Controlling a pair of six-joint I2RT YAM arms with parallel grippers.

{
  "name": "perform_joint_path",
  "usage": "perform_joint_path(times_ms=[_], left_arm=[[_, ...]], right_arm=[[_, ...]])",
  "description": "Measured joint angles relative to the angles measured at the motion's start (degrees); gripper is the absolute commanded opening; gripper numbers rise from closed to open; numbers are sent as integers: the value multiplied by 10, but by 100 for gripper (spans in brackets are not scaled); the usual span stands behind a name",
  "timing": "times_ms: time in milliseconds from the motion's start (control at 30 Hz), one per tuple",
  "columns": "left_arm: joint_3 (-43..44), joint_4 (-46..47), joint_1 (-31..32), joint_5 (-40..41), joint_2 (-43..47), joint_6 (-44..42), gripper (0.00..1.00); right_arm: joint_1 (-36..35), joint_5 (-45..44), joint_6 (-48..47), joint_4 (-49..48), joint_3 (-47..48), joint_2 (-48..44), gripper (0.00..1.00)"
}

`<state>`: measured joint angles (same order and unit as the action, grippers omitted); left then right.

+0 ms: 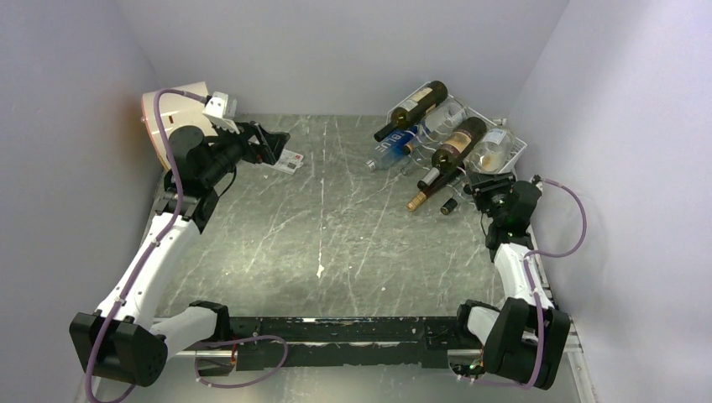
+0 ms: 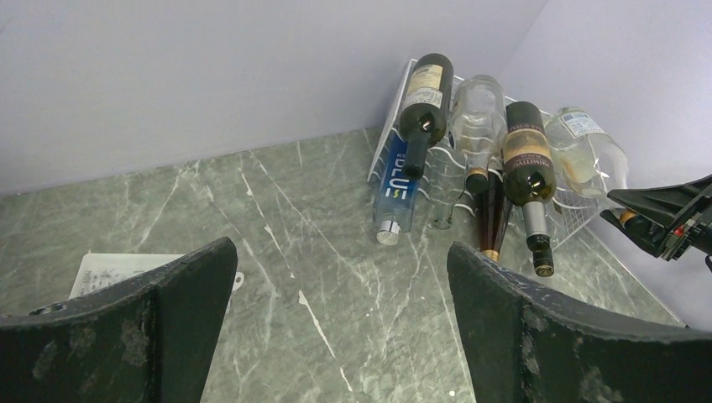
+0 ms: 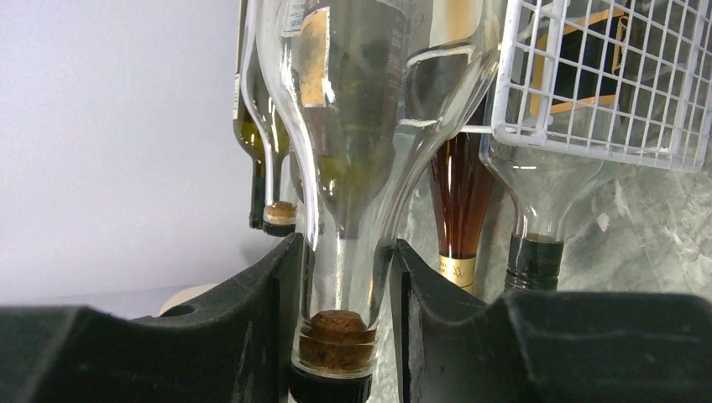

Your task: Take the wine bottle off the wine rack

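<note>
Wine rack (image 3: 600, 84) at two o'clock cradling bottles (image 1: 458, 143), right gripper (image 3: 340, 290) clamping corked clear wine bottle (image 3: 353, 126) by its neck, left gripper (image 2: 340, 252) wide apart.

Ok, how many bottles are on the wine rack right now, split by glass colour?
Dark bottles: 2
Clear bottles: 4, one gripped at the neck by the right tool
Blue bottle: 1
Amber bottle: 1
Total: 8
</note>
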<state>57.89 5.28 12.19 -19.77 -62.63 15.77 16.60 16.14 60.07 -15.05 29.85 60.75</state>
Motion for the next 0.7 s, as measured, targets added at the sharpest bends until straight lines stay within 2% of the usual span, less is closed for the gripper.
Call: perform_joint_path(times_ms=[700], left_arm=[[0, -1, 4, 0, -6, 0, 99]], right_arm=[[4, 10, 59, 8, 0, -60, 0]])
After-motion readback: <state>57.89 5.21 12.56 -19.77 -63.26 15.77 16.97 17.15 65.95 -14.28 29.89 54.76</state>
